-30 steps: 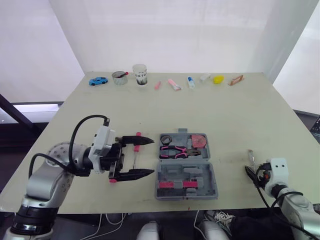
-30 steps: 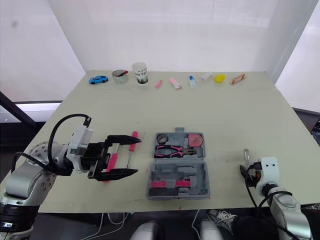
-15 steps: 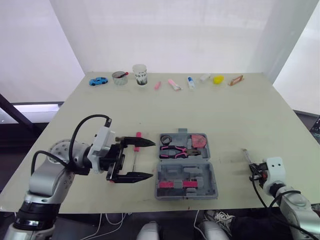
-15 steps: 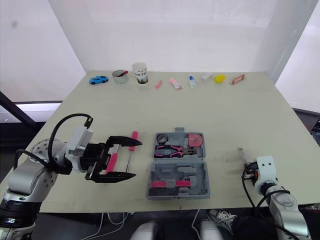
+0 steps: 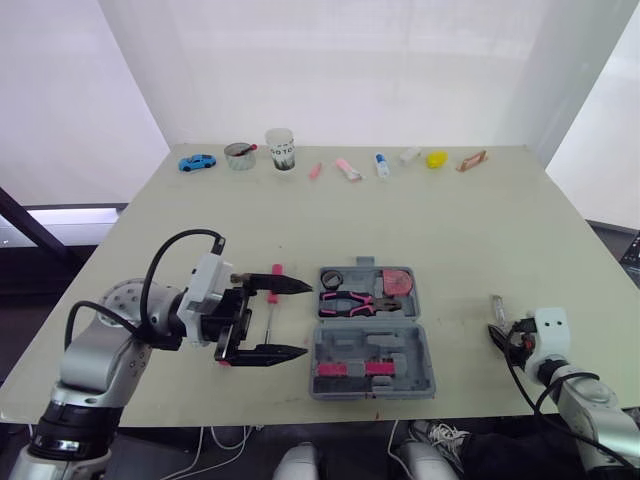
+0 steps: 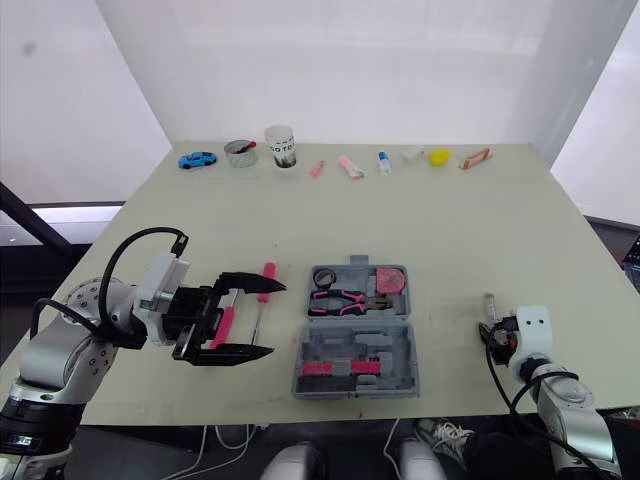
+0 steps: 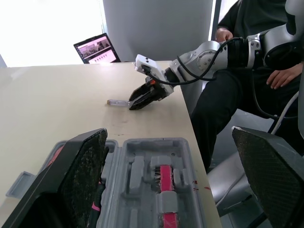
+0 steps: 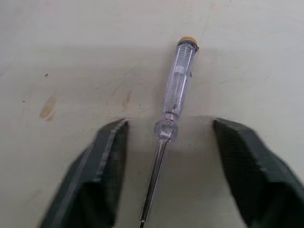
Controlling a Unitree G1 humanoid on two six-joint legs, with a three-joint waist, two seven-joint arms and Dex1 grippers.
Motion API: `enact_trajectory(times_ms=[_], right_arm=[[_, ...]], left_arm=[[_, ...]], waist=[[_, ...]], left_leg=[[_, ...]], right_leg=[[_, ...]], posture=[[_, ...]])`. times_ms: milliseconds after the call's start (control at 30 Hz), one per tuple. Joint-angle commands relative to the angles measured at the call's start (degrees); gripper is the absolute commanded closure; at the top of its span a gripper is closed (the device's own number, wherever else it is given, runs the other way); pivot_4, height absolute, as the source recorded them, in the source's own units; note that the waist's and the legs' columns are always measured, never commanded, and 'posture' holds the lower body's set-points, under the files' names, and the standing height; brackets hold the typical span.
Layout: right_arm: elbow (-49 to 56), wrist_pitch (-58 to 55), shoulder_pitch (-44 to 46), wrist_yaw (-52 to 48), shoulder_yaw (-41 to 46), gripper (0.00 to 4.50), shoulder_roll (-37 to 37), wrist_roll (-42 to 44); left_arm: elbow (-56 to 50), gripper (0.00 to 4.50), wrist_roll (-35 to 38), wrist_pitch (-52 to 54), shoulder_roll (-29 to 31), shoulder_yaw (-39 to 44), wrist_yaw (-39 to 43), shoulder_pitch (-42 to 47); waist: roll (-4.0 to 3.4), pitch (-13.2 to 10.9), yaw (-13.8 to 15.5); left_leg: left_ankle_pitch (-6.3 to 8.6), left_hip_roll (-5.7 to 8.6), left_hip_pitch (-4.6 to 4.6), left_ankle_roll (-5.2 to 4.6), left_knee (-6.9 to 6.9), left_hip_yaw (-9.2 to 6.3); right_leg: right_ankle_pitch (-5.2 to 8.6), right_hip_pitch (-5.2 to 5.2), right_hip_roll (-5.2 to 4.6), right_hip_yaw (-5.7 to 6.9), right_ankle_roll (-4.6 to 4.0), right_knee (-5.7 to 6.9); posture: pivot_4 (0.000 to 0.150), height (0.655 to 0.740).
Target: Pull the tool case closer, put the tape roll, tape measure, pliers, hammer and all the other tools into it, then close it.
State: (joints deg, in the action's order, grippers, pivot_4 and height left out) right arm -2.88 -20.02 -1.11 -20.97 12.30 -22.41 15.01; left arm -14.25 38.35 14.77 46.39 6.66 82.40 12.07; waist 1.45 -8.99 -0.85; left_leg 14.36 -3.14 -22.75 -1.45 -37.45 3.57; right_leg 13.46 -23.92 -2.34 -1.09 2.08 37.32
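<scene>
Right wrist view: right gripper [image 8: 167, 130] low over the table [image 5: 480, 230], fingers spread either side of a clear-handled tester screwdriver [image 8: 178, 76], not touching it. The shaft runs between them, so it looks lined up for a pinch. This is at the near right table edge, well apart from the tool case [image 5: 422, 352].

The case lies open flat near the front middle, probably so tools can drop straight in. Its far half holds the pliers [image 5: 350, 302], tape roll [image 5: 331, 277] and a red tape measure [image 5: 398, 281].

Left gripper [image 5: 290, 317] is just left of the case, fingers wide apart and holding nothing, over a pink-handled screwdriver [image 6: 269, 268] on the table, likely the next pick.

Writing: the white cup [image 5: 280, 148] in the back row has dark print, roughly "GOTO". No brand visible on the case or the tester
</scene>
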Motion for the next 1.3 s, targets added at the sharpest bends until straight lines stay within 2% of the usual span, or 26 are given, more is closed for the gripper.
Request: enact_trajectory(times_ms=[33, 333, 433, 533, 600, 700, 967, 1300], right_arm=[[-0.7, 1.3, 0.6, -0.5, 1.1, 0.17, 0.2, 0.6], [-2.0, 1.8, 1.8, 0.4, 1.8, 0.17, 2.3, 1.6], [-2.2, 2.2, 1.7, 1.6, 2.0, 0.93, 3.2, 1.0], [-2.2, 2.5, 1.6, 1.9, 2.1, 2.10, 3.3, 0.7], [-2.2, 3.0, 1.5, 1.8, 2.0, 3.13, 3.1, 0.5], [-2.5, 3.6, 1.7, 1.6, 2.2, 4.36, 2.9, 0.4], [-2.1, 5.4, 2.4, 0.2, 2.1, 4.44, 2.0, -0.1], [7.3, -6.3, 5.8, -15.9, -3.1, 4.44, -11.0, 4.2]], left_arm=[[-1.0, 0.00, 0.7, -0.5, 0.2, 1.0, 0.0, 0.4], [-1.5, 0.00, 0.9, -0.2, 0.3, 1.0, -0.2, 0.9], [-1.3, 0.00, 0.8, -0.3, 0.2, 0.8, -0.1, 1.1], [-0.9, 0.00, 0.6, -0.4, 0.3, 0.7, 0.0, 1.4], [-0.3, 0.00, 0.4, -0.6, 0.3, 0.7, 0.2, 1.7], [0.0, 0.00, 0.2, -0.8, 0.2, 0.7, 0.3, 1.8], [0.1, 0.00, 0.3, -1.0, 0.1, 1.0, 0.2, 1.4], [0.6, 0.00, 0.5, -1.2, 0.8, 2.1, 0.4, 0.7]], waist=[[0.00, 0.0, 0.0], [0.01, 0.0, -0.1], [0.00, 0.0, -0.1], [0.01, 0.0, -0.1], [0.00, 0.0, -0.1], [0.00, 0.0, -0.1], [0.00, 0.0, -0.1], [0.00, 0.0, -0.1]], left_leg=[[0.00, 0.00, 0.01, 0.00, 0.00, -0.01], [0.00, -0.01, 0.05, 0.00, -0.05, 0.01], [0.00, -0.02, 0.07, 0.00, -0.05, 0.01], [0.00, -0.02, 0.08, 0.00, -0.05, 0.00], [0.00, -0.02, 0.08, 0.00, -0.05, 0.00], [0.00, -0.02, 0.11, 0.00, -0.05, 0.03], [0.00, -0.02, 0.11, 0.00, -0.06, 0.04], [0.00, -0.03, 0.12, 0.00, -0.06, 0.06]], right_leg=[[0.00, 0.00, 0.00, 0.00, 0.00, 0.01], [0.00, 0.00, 0.03, -0.05, 0.00, 0.11], [0.00, 0.00, 0.04, -0.06, 0.00, 0.14], [0.00, -0.01, 0.04, -0.06, -0.01, 0.19], [0.00, -0.01, 0.05, -0.06, -0.01, 0.20], [0.01, -0.01, 0.06, -0.10, -0.01, 0.22], [0.01, -0.01, 0.06, -0.12, -0.01, 0.23], [0.01, -0.04, 0.08, -0.15, -0.01, 0.25]], posture=[[0.150, 0.7400], [0.150, 0.7400], [0.150, 0.7400], [0.150, 0.7400], [0.150, 0.7400], [0.150, 0.7400], [0.150, 0.7400], [0.150, 0.7400]])
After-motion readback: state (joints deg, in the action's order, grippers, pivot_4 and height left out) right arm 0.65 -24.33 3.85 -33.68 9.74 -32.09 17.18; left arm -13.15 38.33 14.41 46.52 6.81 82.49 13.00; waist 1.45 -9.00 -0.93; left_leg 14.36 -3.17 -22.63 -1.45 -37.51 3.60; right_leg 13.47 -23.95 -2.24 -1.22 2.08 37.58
